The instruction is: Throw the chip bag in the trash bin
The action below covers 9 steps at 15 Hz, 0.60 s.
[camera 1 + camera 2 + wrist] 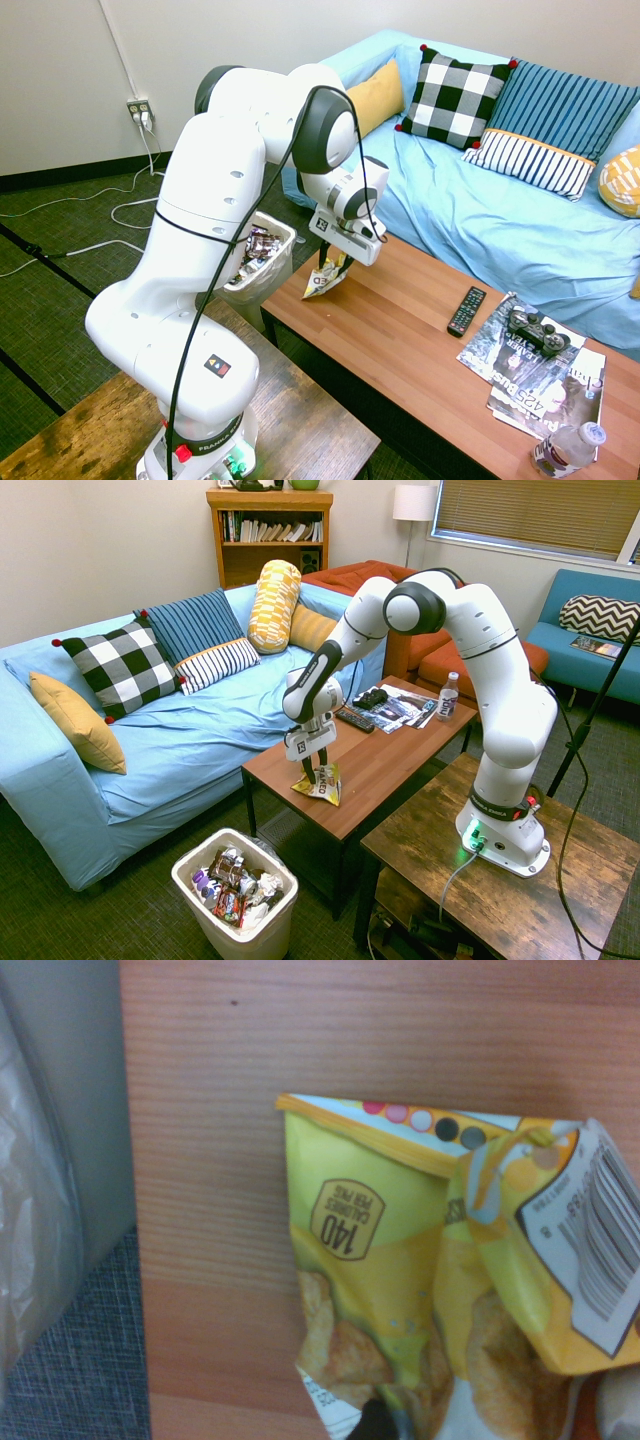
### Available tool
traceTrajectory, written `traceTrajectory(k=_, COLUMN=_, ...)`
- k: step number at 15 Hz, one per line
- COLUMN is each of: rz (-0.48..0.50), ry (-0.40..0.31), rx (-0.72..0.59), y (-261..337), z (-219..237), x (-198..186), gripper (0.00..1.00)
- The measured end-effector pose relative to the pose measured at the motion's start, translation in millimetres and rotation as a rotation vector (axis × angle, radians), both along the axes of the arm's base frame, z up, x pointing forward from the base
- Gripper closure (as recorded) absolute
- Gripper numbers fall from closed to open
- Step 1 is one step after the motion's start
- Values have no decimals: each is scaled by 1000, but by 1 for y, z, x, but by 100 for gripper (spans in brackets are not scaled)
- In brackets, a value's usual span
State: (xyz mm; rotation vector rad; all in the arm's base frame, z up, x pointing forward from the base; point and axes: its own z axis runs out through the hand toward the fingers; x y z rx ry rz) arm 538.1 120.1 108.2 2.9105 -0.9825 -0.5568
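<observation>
- The step in hand was the pick-up: the hand (318, 771) pointed steeply down over the chip bag (321, 783), its fingers straddling the bag's upper edge.
- Whether the fingers had pinched the foil or were merely set around it, I could not tell.
- The bag rested on the bench (385, 755), near the end closest to the trash bin (236, 921).
- The bin stood on the floor, already holding wrappers.
- Next, I judged, a firm pinch, a lift clear, then a carry over the bin's rim.

White arm (480, 650) — black joints, cable
</observation>
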Motion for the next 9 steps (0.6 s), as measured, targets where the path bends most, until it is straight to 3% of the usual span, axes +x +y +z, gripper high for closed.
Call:
traceTrajectory(k=5, rz=-2, ry=-20, rx=4, y=1, z=9, x=6, gripper=100)
traceTrajectory(k=9, rz=51, ry=-80, rx=-2, y=37, z=56, x=11, gripper=100)
